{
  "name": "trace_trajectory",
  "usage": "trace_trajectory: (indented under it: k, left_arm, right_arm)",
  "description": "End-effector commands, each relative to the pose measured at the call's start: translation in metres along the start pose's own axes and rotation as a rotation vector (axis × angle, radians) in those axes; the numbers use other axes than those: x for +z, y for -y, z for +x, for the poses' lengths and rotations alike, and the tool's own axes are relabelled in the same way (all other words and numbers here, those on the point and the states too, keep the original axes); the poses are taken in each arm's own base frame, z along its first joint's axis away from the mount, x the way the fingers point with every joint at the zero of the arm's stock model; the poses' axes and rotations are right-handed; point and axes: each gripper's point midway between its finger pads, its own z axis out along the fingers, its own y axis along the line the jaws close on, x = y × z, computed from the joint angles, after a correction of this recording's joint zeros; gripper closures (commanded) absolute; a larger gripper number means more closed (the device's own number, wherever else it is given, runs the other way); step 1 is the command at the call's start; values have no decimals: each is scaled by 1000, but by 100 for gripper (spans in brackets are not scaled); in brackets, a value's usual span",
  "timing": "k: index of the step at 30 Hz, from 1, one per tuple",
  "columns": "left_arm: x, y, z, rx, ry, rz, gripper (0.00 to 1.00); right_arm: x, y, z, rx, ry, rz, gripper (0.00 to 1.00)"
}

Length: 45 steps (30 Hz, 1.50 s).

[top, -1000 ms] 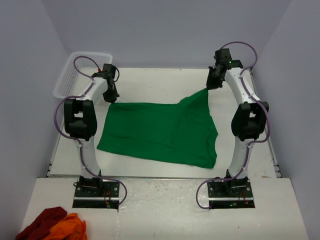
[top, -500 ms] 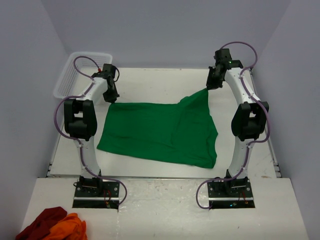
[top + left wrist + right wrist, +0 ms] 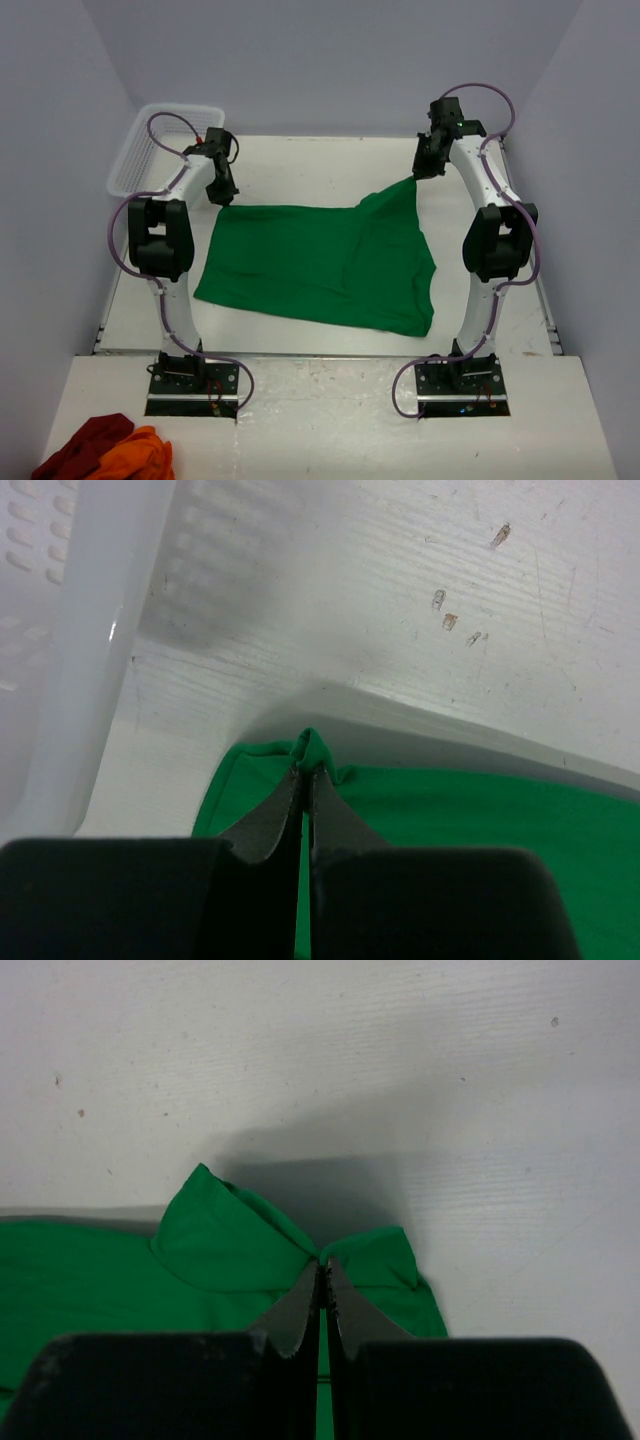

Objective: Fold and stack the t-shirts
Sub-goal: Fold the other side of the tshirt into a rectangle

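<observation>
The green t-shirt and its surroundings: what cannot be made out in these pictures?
Pinched corners: hidden in both wrist views by the shut left gripper and right gripper.
Collar and sleeves of the t-shirt: not distinguishable in the top view.
The basket: its inside is partly behind the left arm's cable, and the left wrist view's edge cuts it off.
The red and orange cloths: cut by the top view's bottom edge.
</observation>
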Motion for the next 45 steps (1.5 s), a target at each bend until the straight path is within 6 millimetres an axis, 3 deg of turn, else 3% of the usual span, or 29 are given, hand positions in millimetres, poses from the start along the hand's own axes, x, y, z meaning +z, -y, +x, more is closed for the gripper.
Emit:
trace_trajectory:
  k: [1,45]
  left_arm:
    - [-1,0,-6,-7,20,17,100]
    - [5,-8,-5,-50,13,36,100]
  right_arm:
    - [-13,-1,-11,-6,44,-4,100]
    - [-11,-2,-13,-7,44,-7,100]
